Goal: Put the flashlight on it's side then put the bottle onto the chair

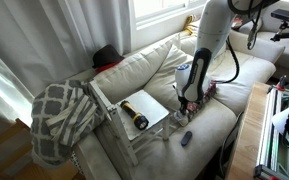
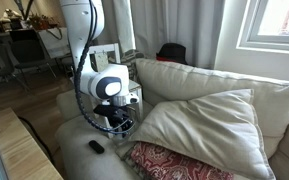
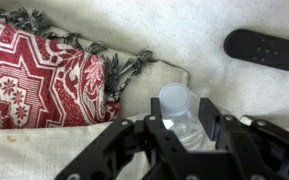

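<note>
In the wrist view my gripper (image 3: 181, 122) is shut on the bottle (image 3: 180, 106). It is small, of clear plastic with a pale cap, and it stands between the black fingers (image 3: 207, 115) over the cream sofa cushion. In an exterior view the flashlight (image 1: 136, 118), black and yellow, lies on its side on the white seat of the chair (image 1: 156, 105). There the gripper (image 1: 187, 100) hangs to the right of the chair, low over the sofa seat. From the opposite side the gripper (image 2: 119, 122) also shows, and the bottle is hard to make out.
A small dark oblong object (image 3: 264, 48) lies on the cushion near the gripper, seen also in both exterior views (image 1: 186, 138) (image 2: 96, 146). A red patterned pillow (image 3: 34, 75) lies close by. A checkered blanket (image 1: 59, 115) drapes left of the chair. A large cream cushion (image 2: 199, 125) leans on the sofa back.
</note>
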